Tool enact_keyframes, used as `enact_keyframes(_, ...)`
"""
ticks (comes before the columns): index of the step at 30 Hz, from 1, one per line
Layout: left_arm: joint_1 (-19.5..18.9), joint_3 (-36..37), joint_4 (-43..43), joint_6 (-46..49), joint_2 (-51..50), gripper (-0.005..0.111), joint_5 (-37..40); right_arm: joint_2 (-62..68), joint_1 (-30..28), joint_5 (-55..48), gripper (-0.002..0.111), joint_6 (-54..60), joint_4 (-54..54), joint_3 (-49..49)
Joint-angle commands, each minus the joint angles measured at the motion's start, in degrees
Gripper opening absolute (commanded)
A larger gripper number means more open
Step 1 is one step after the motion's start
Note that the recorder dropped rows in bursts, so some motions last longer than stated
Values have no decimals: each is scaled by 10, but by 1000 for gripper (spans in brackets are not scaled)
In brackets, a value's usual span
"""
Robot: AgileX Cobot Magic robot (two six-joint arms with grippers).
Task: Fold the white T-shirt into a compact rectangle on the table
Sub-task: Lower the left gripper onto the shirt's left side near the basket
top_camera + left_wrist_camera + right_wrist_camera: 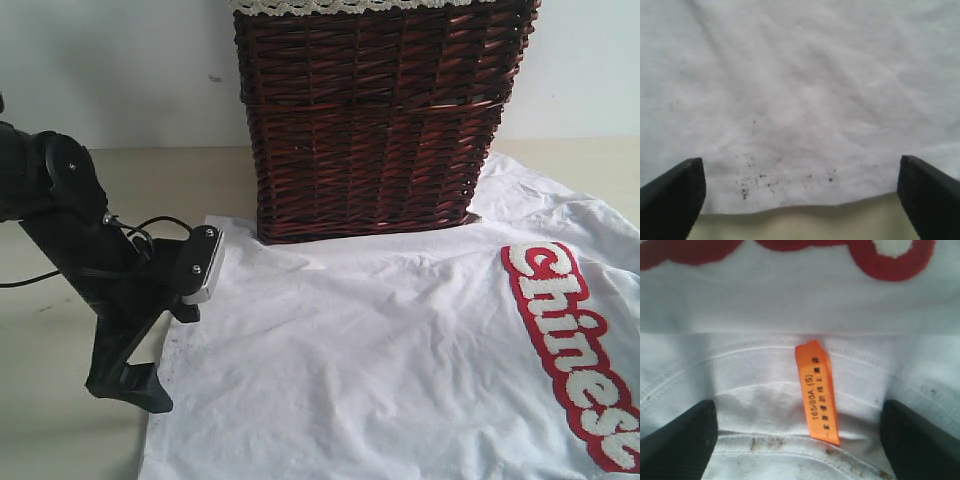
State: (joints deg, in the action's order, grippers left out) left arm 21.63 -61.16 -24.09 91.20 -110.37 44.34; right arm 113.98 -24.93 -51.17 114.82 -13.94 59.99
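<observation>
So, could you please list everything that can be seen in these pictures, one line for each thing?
table: one, beige, under everything.
wall: one, pale, behind the table.
basket: one, dark brown wicker with cream lace trim, at the back of the table.
T-shirt: one, white, spread in front of the basket.
lettering: one patch, red with white letters, on the T-shirt.
tag: one, orange, at the collar.
specks: several, dark, near the T-shirt's edge.
left arm: one, black, beside the T-shirt.
left end effector: one, black, open over the T-shirt's edge.
right end effector: one, black, open over the tag.
</observation>
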Motion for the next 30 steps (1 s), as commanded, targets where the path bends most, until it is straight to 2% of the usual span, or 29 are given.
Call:
enact_keyframes(1, 4, -3, -27, -4, -7, 105, -17, 30, -3, 4, 84, -11, 39, -18)
enact_keyframes(14, 31, -3, -1, -13, -27, 105, -14, 30, -3, 4, 84, -11, 39, -18)
enact_keyframes(30, 31, -3, 13, -50, -29, 105, -35, 30, -3, 4, 84, -11, 39, -18)
